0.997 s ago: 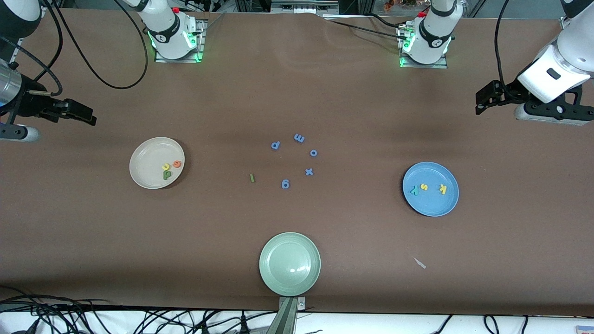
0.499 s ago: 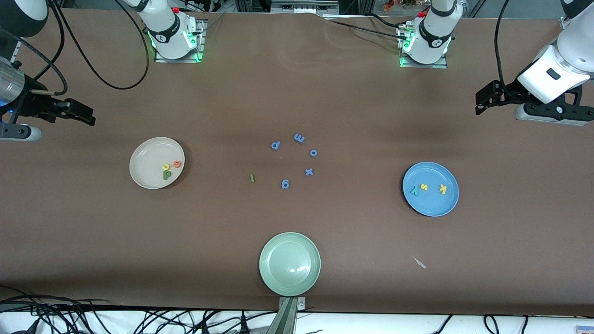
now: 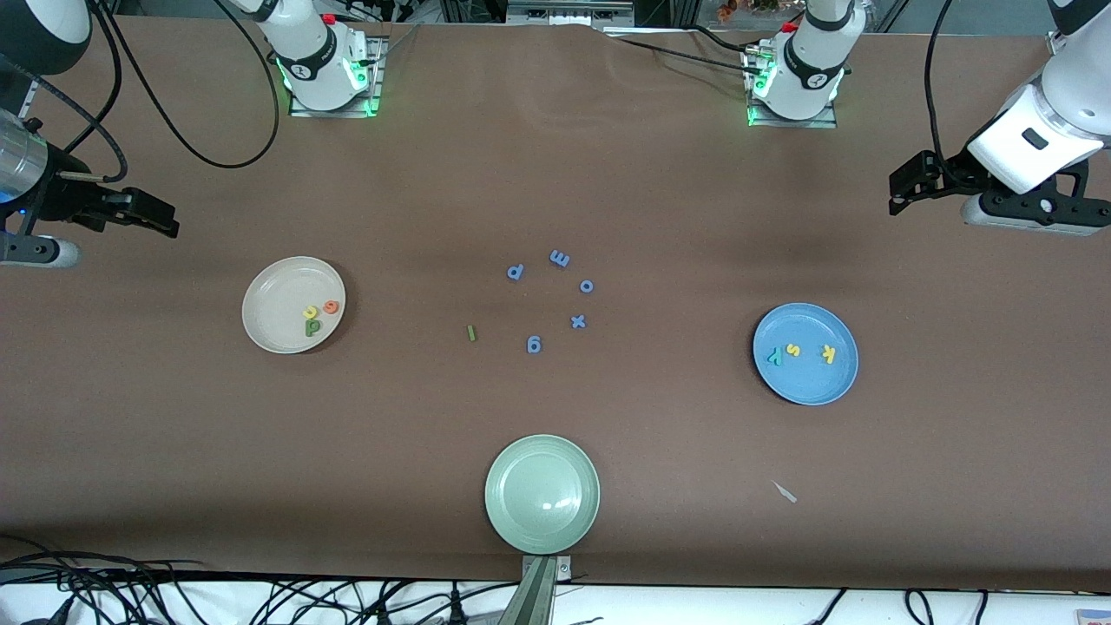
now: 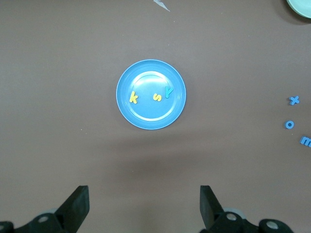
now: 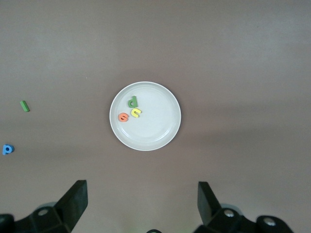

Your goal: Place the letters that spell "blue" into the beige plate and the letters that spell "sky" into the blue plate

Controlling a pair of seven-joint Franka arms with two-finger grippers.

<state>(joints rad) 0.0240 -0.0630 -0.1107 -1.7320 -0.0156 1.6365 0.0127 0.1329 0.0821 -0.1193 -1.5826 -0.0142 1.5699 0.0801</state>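
Change over the last second: slight. The right gripper [image 3: 143, 213] has drawn a little toward the table edge at the right arm's end. It hangs over bare table there, jaws wide apart and empty. No letter or plate has moved.

Beige plate [image 3: 265, 291], toward the right arm's end: holds the green b [image 3: 312, 326], yellow u [image 3: 310, 312] and orange e [image 3: 331, 306], close together.

Olive l bar [image 3: 471, 332]: on the table near the middle, well apart from the beige plate. Judgement: "blue" lacks only this piece, and fetching it is the remaining step.

Blue-coloured letters [image 3: 560, 258]: five, in a loose ring beside the l bar, not wanted.

Pale green plate [image 3: 542, 529]: at the table edge nearest the front camera, nothing in it.

Blue plate [image 3: 811, 386], toward the left arm's end: holds the teal y [image 3: 772, 355], yellow s [image 3: 792, 350] and yellow k [image 3: 829, 352]. Judgement: "sky" is complete.

Left gripper [image 3: 903, 187]: waiting over bare table at its own end, jaws wide apart, empty.

Surface: brown matte covering with faint ripples and one pale scrap [image 3: 785, 492] near the blue plate. Cables lie along the edges.
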